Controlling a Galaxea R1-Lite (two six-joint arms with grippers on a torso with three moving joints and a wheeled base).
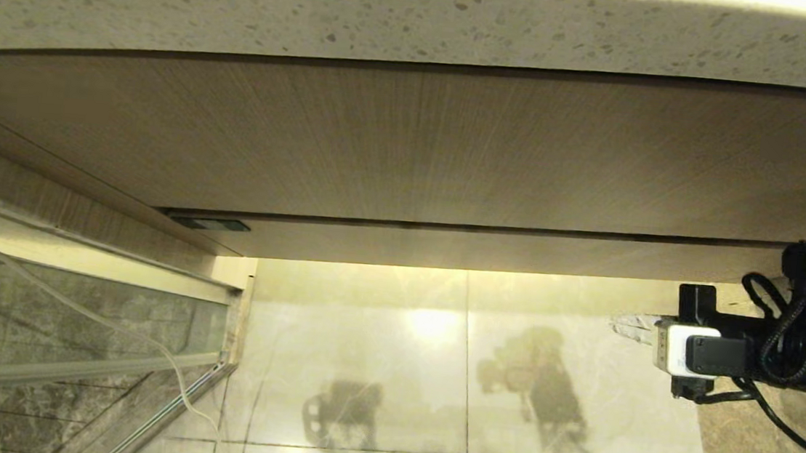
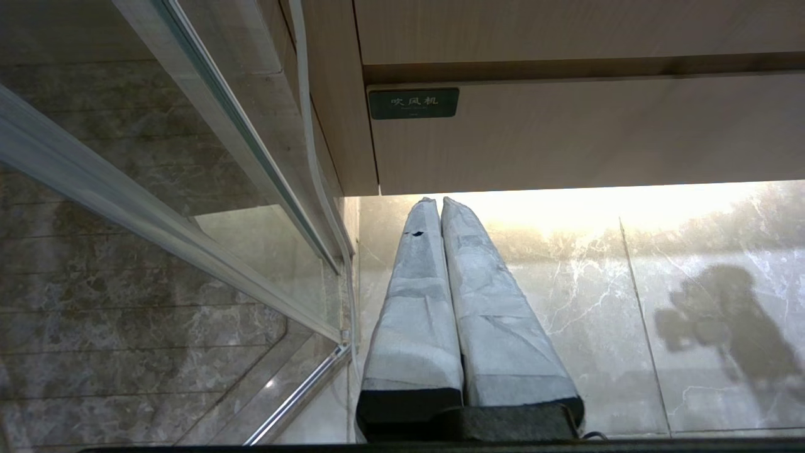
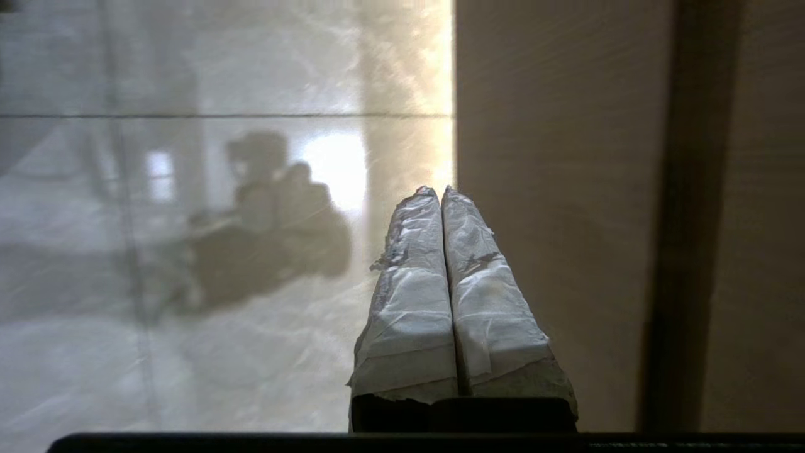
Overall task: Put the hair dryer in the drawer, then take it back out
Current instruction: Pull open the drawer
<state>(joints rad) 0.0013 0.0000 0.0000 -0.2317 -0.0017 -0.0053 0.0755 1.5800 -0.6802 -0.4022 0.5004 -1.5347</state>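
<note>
The hair dryer is out of view. The drawer (image 1: 488, 252) is closed; its low wood-grain front runs under the taller panel and carries a small dark label (image 2: 413, 102) at its left end. My right gripper (image 1: 629, 324) is at the right, just below the drawer front (image 3: 553, 157), and points left with its white-wrapped fingers (image 3: 415, 283) pressed together on nothing. In the left wrist view my left gripper (image 2: 438, 201) hangs shut and empty over the floor, below the labelled end of the drawer (image 2: 566, 138).
A speckled stone countertop edge (image 1: 421, 24) overhangs the taller wood-grain panel (image 1: 410, 147). A glass partition with a metal frame (image 1: 70, 365) stands at the left. Glossy marble floor tiles (image 1: 361, 369) lie below the drawer.
</note>
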